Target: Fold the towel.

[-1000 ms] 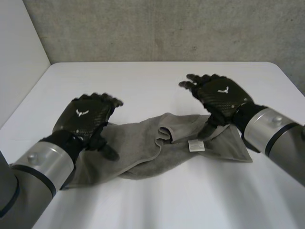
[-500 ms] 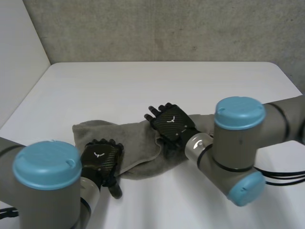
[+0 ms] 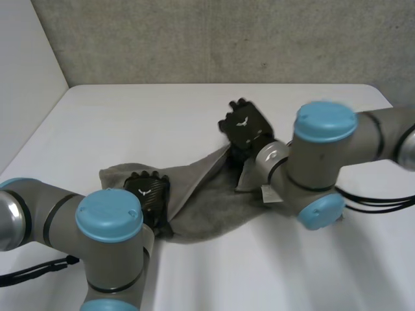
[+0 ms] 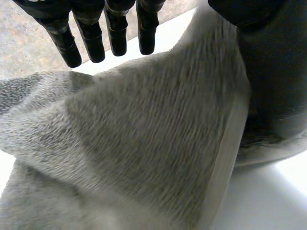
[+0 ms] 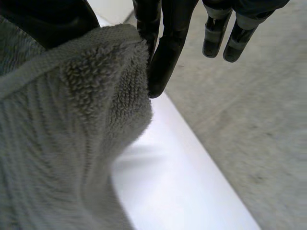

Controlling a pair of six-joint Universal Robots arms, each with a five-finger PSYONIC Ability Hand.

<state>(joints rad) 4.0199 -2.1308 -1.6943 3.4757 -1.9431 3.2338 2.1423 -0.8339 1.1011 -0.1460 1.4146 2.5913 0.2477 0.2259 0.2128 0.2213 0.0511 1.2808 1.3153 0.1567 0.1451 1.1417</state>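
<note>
Right hand [image 3: 245,125] pinches a corner of the grey towel [image 3: 207,214], raised toward one o'clock. Left hand [image 3: 148,191], fingers straight, rests on its nine o'clock end. The towel lies rumpled at the table's [image 3: 130,116] six o'clock; folding looks barely begun.

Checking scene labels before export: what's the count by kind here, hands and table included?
towel: 1
robot hands: 2 (left hand, right hand)
table: 1
Total: 4
</note>
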